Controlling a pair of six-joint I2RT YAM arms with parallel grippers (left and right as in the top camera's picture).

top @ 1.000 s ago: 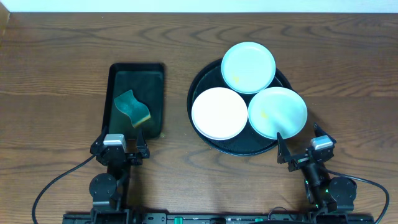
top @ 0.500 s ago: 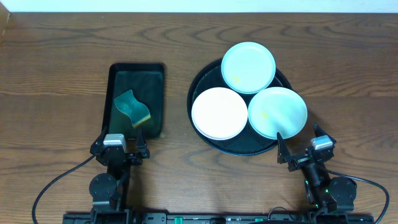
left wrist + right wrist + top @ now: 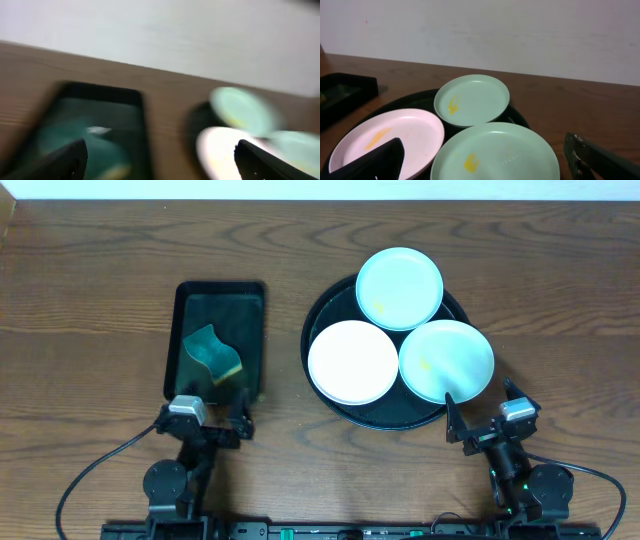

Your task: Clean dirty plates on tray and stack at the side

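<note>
Motion at lower left: left gripper (image 3: pixel 204 423), jaws spread, has swung rightward (wrist view blurred). Right gripper (image 3: pixel 482 412) spread too. Sponge (image 3: pixel 212 352) untouched, dirty plates (image 3: pixel 353 362) all on tray (image 3: pixel 335 305).

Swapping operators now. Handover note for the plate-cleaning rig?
Tools: left tool open, empty, at the near end of the rectangular tray; right tool open, empty, at the near rim of the round tray.
On the round tray: white plate, rear mint plate, right mint plate, all showing yellow smudges.
The sponge lies in the rectangular tray.
Done: nothing.
Left: wipe all three, stack beside the tray.
</note>
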